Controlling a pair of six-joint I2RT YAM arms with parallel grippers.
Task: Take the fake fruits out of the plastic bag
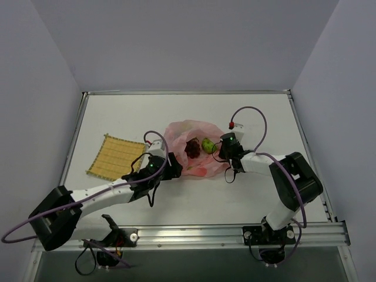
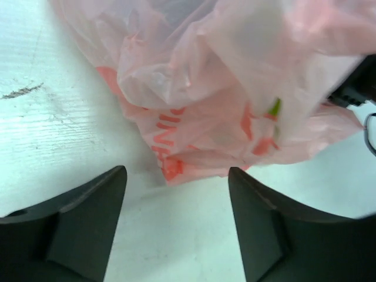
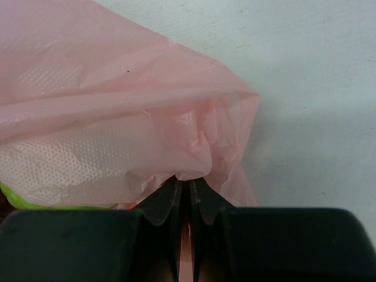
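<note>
The pink plastic bag (image 1: 189,136) lies crumpled at the table's middle. A dark red grape bunch (image 1: 192,147) and a green apple (image 1: 208,144) show at its opening; a reddish piece (image 1: 200,171) shows through the film. My right gripper (image 1: 222,154) is shut on the bag's right edge; in the right wrist view the film (image 3: 117,129) bunches between the closed fingertips (image 3: 189,183), with a green sliver (image 3: 23,201) at lower left. My left gripper (image 1: 176,166) is open at the bag's left side; in the left wrist view the bag (image 2: 235,88) lies just beyond the empty gap (image 2: 177,176).
A yellow woven mat (image 1: 116,155) lies flat at the left of the table. The right arm's purple cable (image 1: 252,114) loops above the bag's right side. Grey walls close in the table at the back and both sides.
</note>
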